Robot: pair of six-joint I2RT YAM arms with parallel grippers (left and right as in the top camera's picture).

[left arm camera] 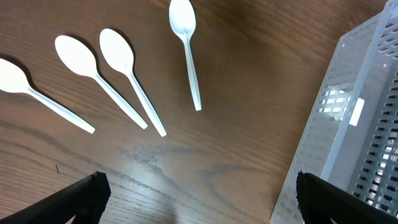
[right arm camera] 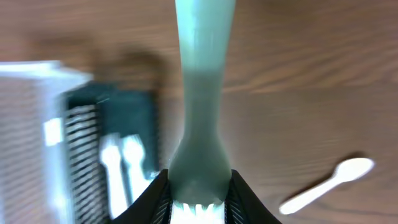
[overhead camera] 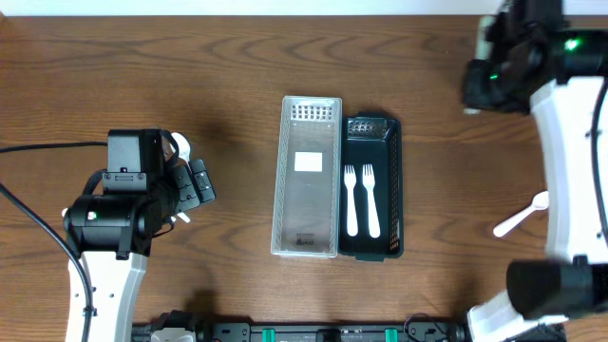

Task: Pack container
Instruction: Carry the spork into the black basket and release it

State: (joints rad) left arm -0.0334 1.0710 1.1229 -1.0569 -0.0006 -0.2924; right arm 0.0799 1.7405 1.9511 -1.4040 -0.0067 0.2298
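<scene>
Right pincer point(right arm camera: 198, 202) is closed narrowly on a white fork point(right arm camera: 199, 93), handle projecting ahead. Black tray point(overhead camera: 396, 190) lies to its left at tabletop point(overhead camera: 190, 76) centre, long axis front-to-back, two forks point(overhead camera: 360, 199) aligned inside. Left pincer point(left arm camera: 199, 199) gapes wide, empty, above the spoons point(left arm camera: 124, 68).

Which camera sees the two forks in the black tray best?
The overhead view: both forks lie sharp and whole in the black tray. The right wrist view shows them small and blurry. The left wrist view misses them.
</scene>
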